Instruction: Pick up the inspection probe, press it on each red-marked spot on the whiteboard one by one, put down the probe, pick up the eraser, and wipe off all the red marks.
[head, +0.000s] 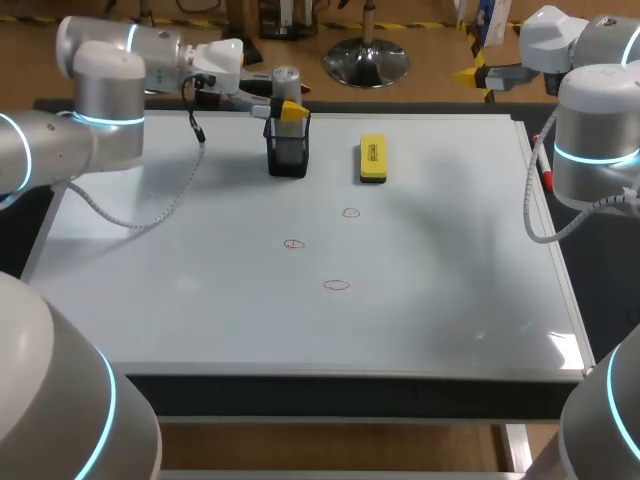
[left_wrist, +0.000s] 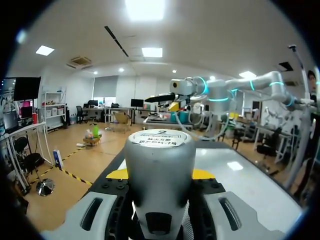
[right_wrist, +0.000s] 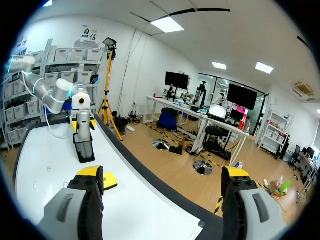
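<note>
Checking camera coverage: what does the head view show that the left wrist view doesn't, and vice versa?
Head view only: three red drawn marks, the yellow block eraser and the black box-shaped holder. Left wrist view only: the white label on top of the grey cylindrical probe. Both: that probe in the left gripper, and the white whiteboard.

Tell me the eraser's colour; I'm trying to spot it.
The eraser is yellow with a black base, clearest in the head view.

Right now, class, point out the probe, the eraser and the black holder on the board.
probe (left_wrist: 160, 165), left wrist view, on its grey body.
eraser (head: 372, 158), head view, on its yellow top.
holder (head: 288, 155), head view, on its front wall.
</note>
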